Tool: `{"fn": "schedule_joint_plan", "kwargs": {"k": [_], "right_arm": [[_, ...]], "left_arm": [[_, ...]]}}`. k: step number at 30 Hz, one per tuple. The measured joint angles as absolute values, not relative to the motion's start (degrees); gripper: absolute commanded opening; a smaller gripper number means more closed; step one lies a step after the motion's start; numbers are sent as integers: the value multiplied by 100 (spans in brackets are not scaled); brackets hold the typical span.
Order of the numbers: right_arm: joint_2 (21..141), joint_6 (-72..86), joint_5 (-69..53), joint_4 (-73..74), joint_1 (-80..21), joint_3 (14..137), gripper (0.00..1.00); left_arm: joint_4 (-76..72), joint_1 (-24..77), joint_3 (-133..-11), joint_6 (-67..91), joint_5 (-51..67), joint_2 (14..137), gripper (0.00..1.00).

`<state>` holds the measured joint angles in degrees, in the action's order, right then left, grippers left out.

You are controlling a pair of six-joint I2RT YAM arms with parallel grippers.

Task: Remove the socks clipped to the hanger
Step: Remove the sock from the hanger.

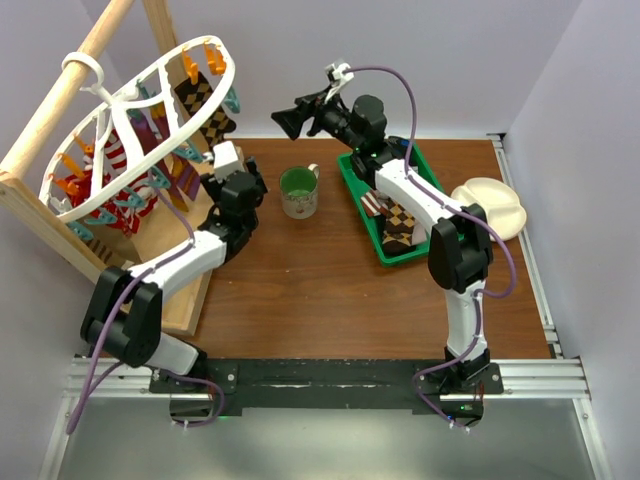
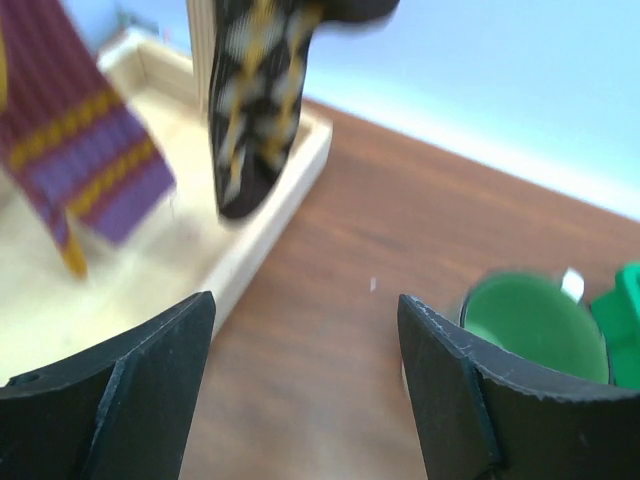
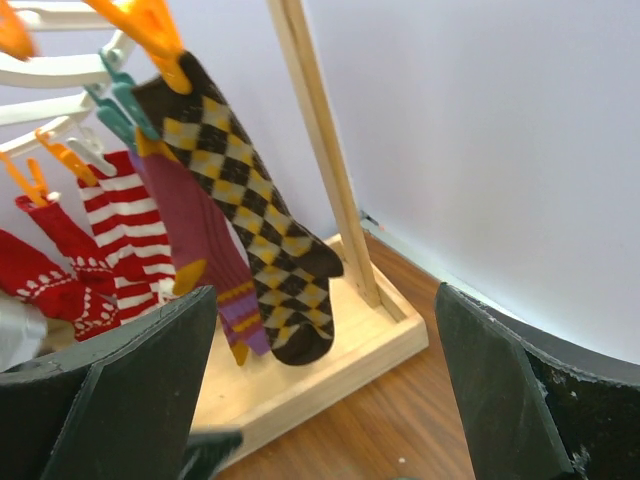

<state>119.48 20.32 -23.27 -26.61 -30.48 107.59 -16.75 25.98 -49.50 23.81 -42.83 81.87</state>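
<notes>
The white plastic oval hanger (image 3: 50, 68) hangs tilted from a wooden frame (image 3: 315, 150) at the table's (image 1: 320, 300) left rear. Soft socks (image 3: 255, 230) dangle from its orange and teal clips (image 3: 150, 25): one black-and-tan diamond-checked, one purple with yellow bands, others red-and-white striped. The left gripper (image 2: 305, 310), over the frame's base, stands open and empty. The right gripper (image 3: 325, 300), facing the checked sock, also gapes wide, holding nothing.
</notes>
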Motion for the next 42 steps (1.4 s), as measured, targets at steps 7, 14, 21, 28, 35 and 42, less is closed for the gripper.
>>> {"fn": "schedule_joint_plan", "kwargs": {"k": [7, 14, 21, 28, 35, 42], "right_arm": [[11948, 2112, -2349, -2637, -3020, 10602, 94], [11948, 2150, -2353, -2615, -3006, 10589, 94], [11948, 2182, -2373, -2613, -2991, 10538, 94], [11948, 2259, -2491, -2613, -2991, 10462, 94], [11946, 2296, -2523, -2615, -2993, 10447, 93], [11756, 2290, -2519, -2615, -2991, 10250, 93]], "left_arm": [[-2305, 2324, -5546, 1632, -4307, 8829, 80], [-2464, 1931, -5721, 1286, -4327, 9229, 82], [-2797, 1667, -6053, 1046, -4104, 9668, 81], [-3393, 1518, -6307, 567, -3935, 10062, 80], [-4049, 1450, -6554, -19, -3575, 10477, 62], [-4560, 1448, -6547, -303, -3024, 10578, 8]]}}
